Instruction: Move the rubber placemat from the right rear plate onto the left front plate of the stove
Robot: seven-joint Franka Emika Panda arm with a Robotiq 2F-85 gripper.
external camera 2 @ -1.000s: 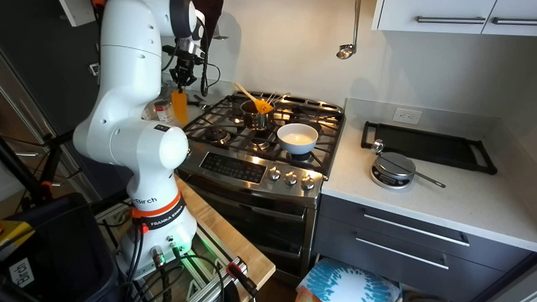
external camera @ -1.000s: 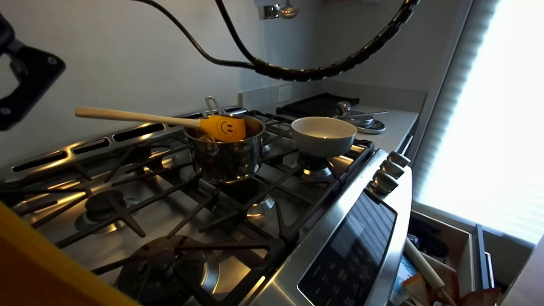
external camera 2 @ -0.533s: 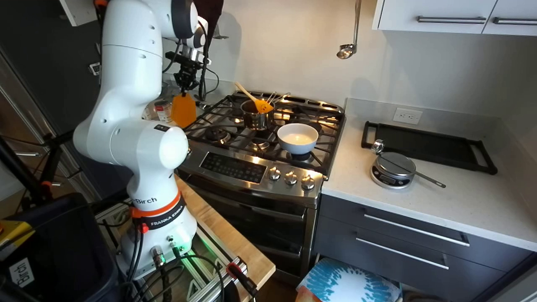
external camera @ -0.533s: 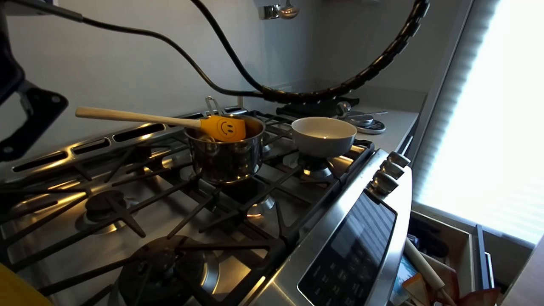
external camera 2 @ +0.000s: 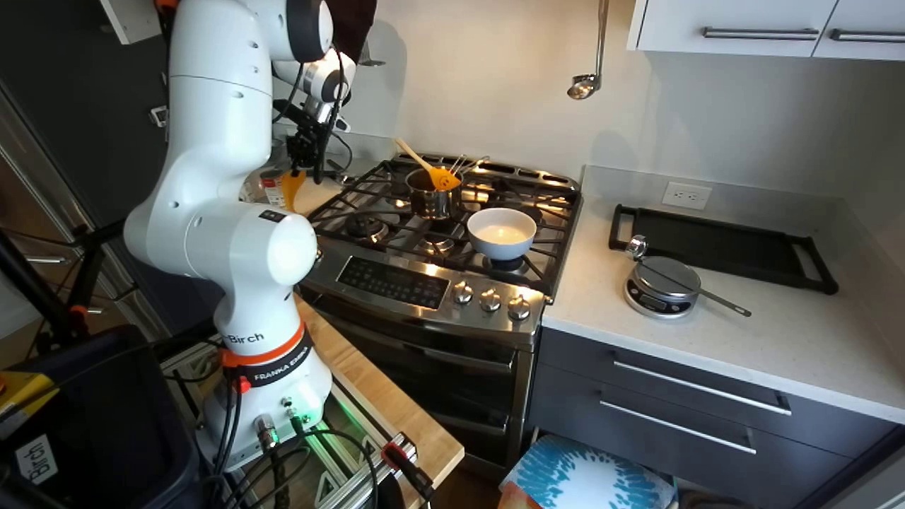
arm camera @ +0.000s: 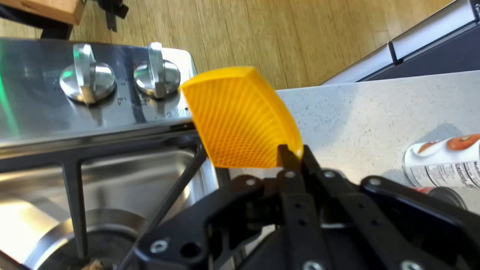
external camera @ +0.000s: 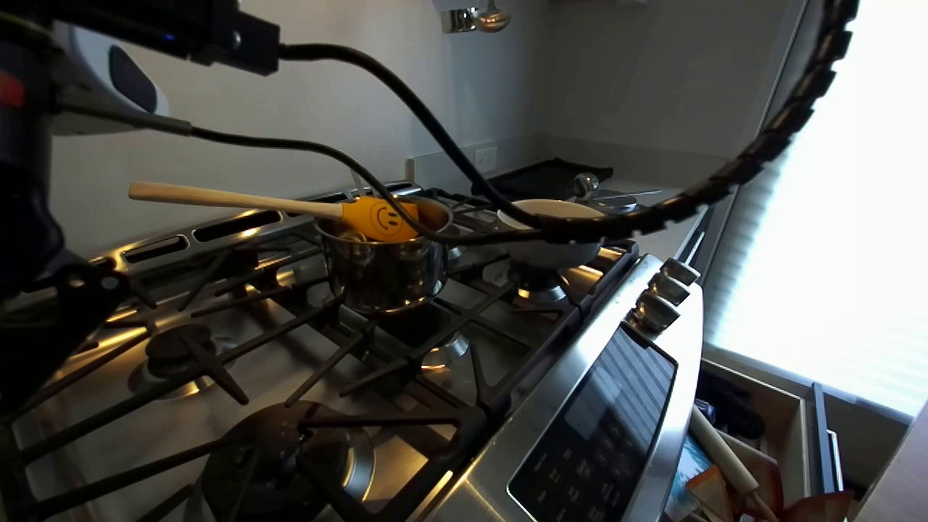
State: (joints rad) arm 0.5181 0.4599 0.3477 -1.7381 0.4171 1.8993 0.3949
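An orange-yellow rubber placemat [arm camera: 240, 120] with a honeycomb texture hangs bent from my gripper [arm camera: 297, 152]. The fingers are shut on its edge in the wrist view. In an exterior view the gripper [external camera 2: 297, 170] is left of the stove, and the placemat [external camera 2: 291, 189] hangs over the counter, partly behind the arm. In an exterior view the gripper [external camera: 61, 319] is a dark shape at the left edge; the placemat is out of view there. The stove [external camera 2: 452, 240] has black grates. Its left front plate [external camera 2: 365, 226] is bare and also shows in an exterior view [external camera: 286, 449].
A steel pot [external camera 2: 431, 201] holding a yellow spatula [external camera 2: 442, 178] stands on the stove. A white bowl [external camera 2: 501, 237] sits at right front. A can [arm camera: 446, 161] lies on the counter [arm camera: 375, 108] left of the stove. A cable [external camera: 652, 217] hangs across the stove in an exterior view.
The gripper has come lower and tilted, carrying the placemat, which turned broad side and then narrower in an exterior view. The cable sank in front of the pot and bowl.
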